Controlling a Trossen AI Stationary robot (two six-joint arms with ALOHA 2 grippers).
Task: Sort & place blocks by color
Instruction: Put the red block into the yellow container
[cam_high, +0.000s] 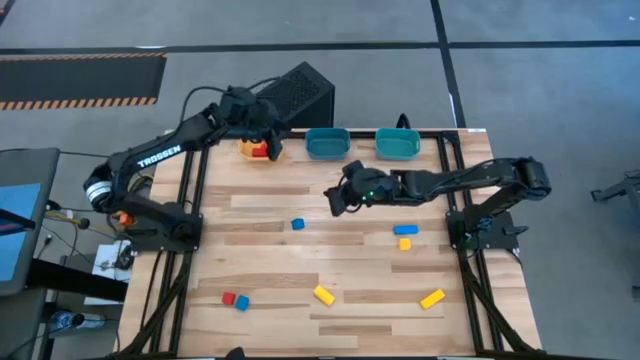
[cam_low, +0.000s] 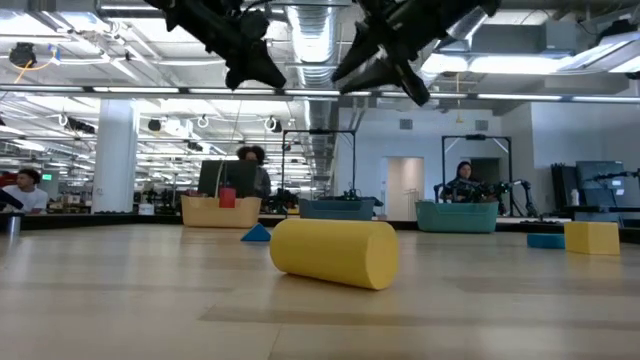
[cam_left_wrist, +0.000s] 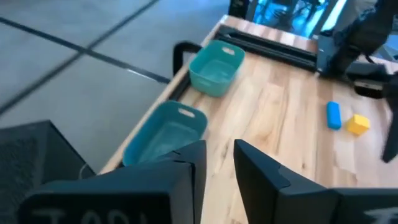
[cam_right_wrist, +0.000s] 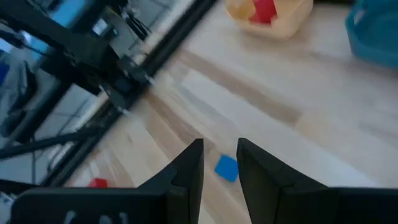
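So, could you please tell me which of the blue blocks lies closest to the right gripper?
The lone blue block at mid-table, just left of and below the right gripper; the other two blue blocks sit farther off, each beside another block.

- wooden plank table (cam_high: 330, 265), black frame rails along its sides
- orange bin (cam_high: 258, 148) at the far-left table edge
- two teal bins (cam_high: 327, 143) (cam_high: 397, 144) side by side along the far edge
- black box (cam_high: 298, 92) on the grey floor behind the table
- monitor (cam_high: 15, 220) left of the table
- low view: people seated at desks in the room behind
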